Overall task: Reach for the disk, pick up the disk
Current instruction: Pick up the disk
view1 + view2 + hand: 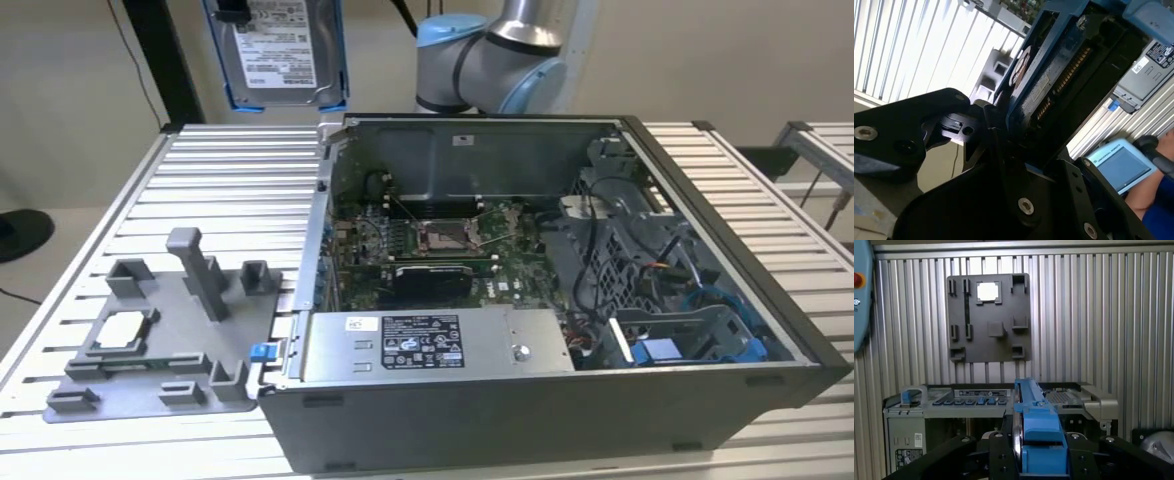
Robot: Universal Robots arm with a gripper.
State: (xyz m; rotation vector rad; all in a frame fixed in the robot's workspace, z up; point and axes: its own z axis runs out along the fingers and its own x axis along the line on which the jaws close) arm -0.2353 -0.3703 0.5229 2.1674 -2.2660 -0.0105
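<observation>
In the first wrist view the black claw (pixel 1038 456) is clamped shut on the disk (pixel 1035 415), its links standing on either side of the blue bracket. In the second wrist view the disk's edge (pixel 1054 75) runs down into the claw (pixel 1004 132). The disk is lifted clear of everything, edge-on to the first wrist camera. In the exterior view it hangs upright (pixel 280 45) above the bench's (pixel 227 190) far edge, to the exterior view's left of the arm (pixel 494 55).

In front of it lies the open computer case (pixel 534 425), with a grey box (pixel 427 345) along its near wall. Just beside the case, on the exterior view's left, a grey fixture plate (pixel 200 385) rests on the bench and holds a small silver chip (pixel 127 328). In the second wrist view a hand holds a light blue pendant (pixel 1116 165)
</observation>
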